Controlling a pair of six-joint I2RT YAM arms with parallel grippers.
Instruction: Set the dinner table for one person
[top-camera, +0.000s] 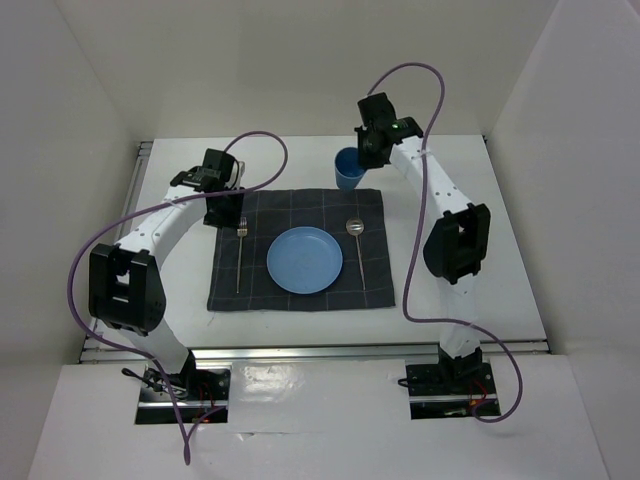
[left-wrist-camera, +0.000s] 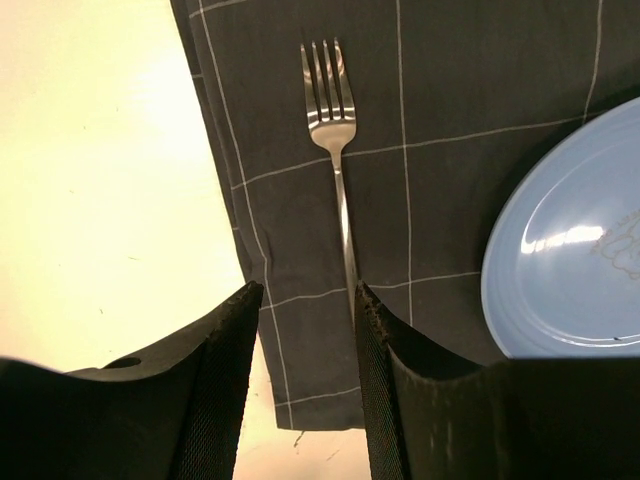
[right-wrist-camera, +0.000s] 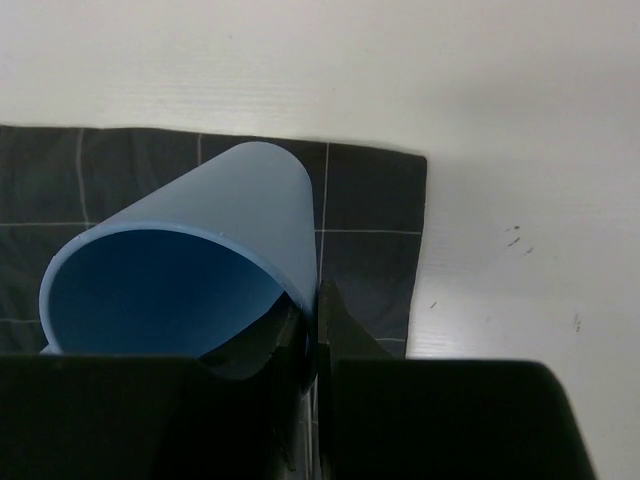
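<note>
Cup (right-wrist-camera: 200, 260) walls look thin, light and smooth, likely plastic, so the cup could slip or bend if squeezed hard. A good place to hold it is the rim, one finger inside and one outside. The jaws of the right arm (top-camera: 425, 180) are closed on the rim that way. This is at the upper middle of the top view, just past the top right corner of the dark cloth (top-camera: 230, 290).

The cup hangs above the white worktop (top-camera: 520, 290), which lies around the cloth in that view. The right arm reaches far out and bends down at the wrist. The left arm (top-camera: 160, 225) curves over the cloth's upper left. Its jaws are open and empty above the fork (left-wrist-camera: 340, 170) handle.
</note>
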